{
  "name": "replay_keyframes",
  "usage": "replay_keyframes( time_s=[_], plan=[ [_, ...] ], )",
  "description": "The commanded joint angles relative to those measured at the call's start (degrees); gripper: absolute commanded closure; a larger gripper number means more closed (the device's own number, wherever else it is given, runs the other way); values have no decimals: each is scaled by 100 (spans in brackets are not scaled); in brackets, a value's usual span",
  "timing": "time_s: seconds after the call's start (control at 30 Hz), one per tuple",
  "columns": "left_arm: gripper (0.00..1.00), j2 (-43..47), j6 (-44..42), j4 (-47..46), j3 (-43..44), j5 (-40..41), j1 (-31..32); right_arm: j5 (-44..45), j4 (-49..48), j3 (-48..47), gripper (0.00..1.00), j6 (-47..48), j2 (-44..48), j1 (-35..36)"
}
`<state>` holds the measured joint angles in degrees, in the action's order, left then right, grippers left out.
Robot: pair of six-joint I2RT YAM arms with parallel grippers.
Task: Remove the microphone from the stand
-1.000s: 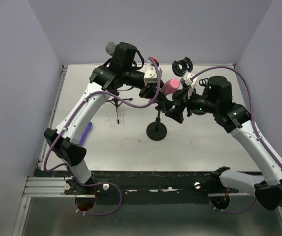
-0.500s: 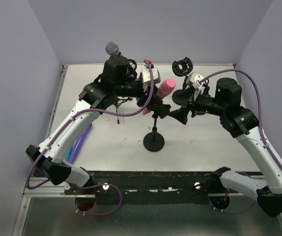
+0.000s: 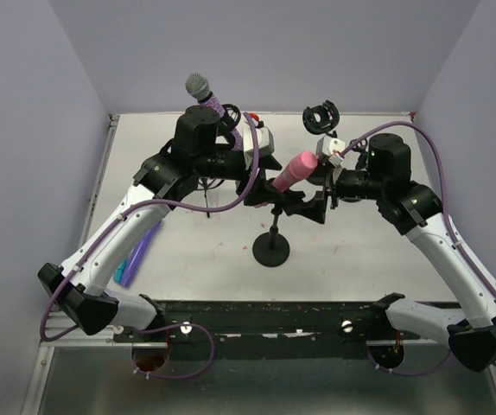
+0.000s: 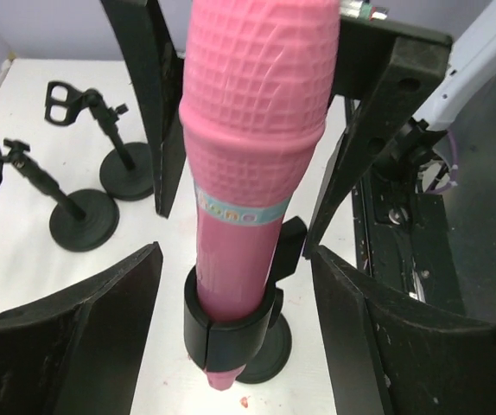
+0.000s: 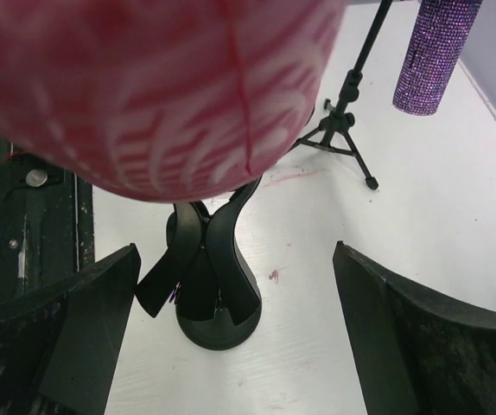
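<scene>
The pink microphone (image 4: 252,156) sits tilted in its stand (image 3: 271,251) on the desk (image 3: 200,255). The left end effector (image 4: 235,259) and right end effector (image 5: 235,251) straddle it, both released.

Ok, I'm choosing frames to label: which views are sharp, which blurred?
Top external: evenly lit, sharp, no glare. Left wrist: the pink microphone is crisp, grid texture readable. Right wrist: it fills the top as a blur, while the stand base is sharp.
</scene>
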<state>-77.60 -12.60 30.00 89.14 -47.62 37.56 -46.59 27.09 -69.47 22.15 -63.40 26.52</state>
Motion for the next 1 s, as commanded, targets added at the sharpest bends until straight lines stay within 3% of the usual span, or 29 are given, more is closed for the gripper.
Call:
replay_keyframes(
  time_s=[0.0,0.3,0.53,0.77,0.97],
  plan=[
    [22,-167,-181,-169,288,-748,-3,-167,-72,153,0,-43,178,-16],
    [25,-931,-366,-3,1192,-1118,146,141,235,294,0,-124,530,-24],
    [62,-1091,-32,-108,1378,-1320,164,45,279,320,0,-97,556,-68],
    [80,-642,82,-495,763,-1470,155,150,-458,663,0,-413,442,-68],
    [81,-484,38,-469,596,-1400,102,-113,-854,874,3,-501,267,-68]
  ],
)
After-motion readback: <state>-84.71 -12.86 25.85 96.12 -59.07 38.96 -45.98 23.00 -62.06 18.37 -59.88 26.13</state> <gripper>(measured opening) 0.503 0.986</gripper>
